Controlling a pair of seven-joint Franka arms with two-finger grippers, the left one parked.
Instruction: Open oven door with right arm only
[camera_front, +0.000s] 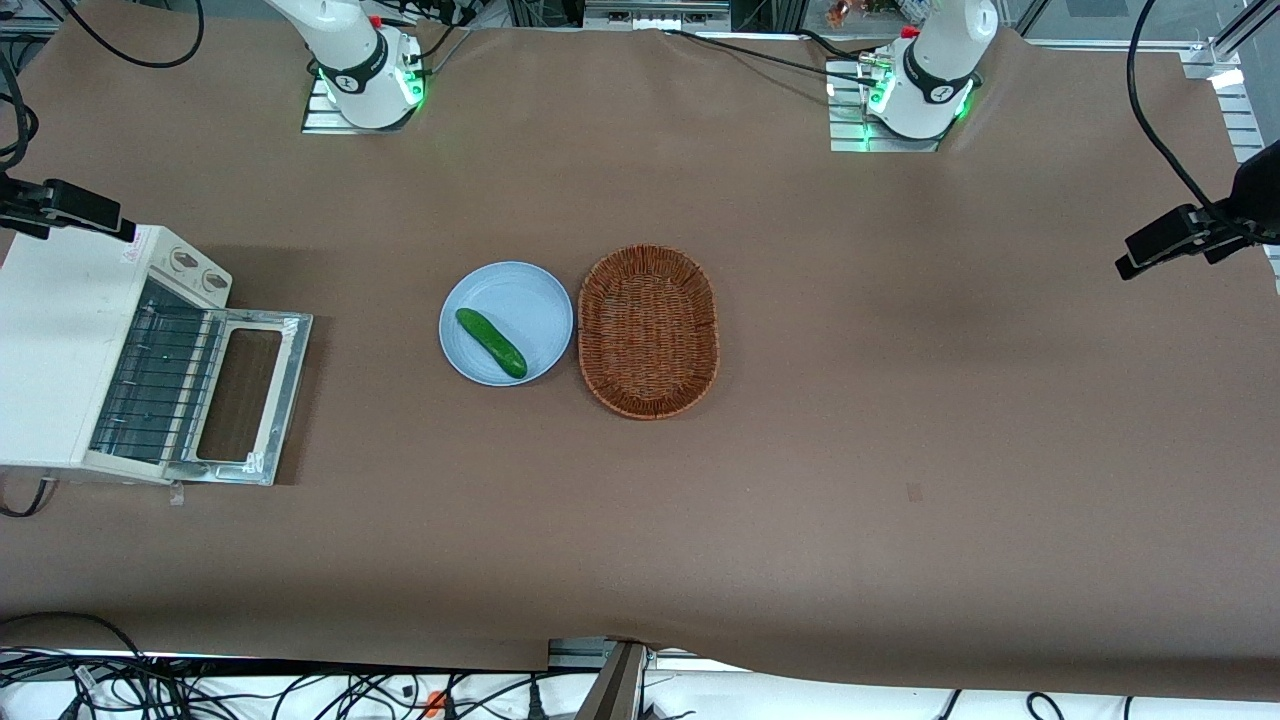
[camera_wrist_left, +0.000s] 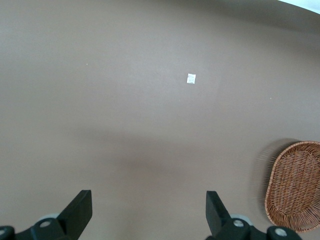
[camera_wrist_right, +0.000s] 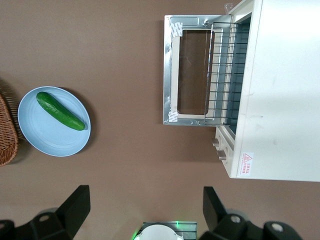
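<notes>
The white toaster oven (camera_front: 60, 350) stands at the working arm's end of the table. Its oven door (camera_front: 292, 385) hangs fully open, lying flat on the table in front of the oven, shiny inner frame up. The wire rack (camera_front: 160, 385) inside shows. The oven door (camera_wrist_right: 168, 70) and oven (camera_wrist_right: 285, 90) also show in the right wrist view. My right gripper (camera_wrist_right: 145, 205) is high above the table, apart from the oven, open and empty, with its fingers (camera_wrist_right: 75, 205) wide apart. In the front view both arms' bases show.
A blue plate (camera_front: 520, 290) with a cucumber (camera_front: 490, 342) sits mid-table, a wicker basket (camera_front: 648, 330) beside it. The oven's two-knob panel (camera_front: 195, 270) is beside the door opening. My black grippers reach in at both table ends.
</notes>
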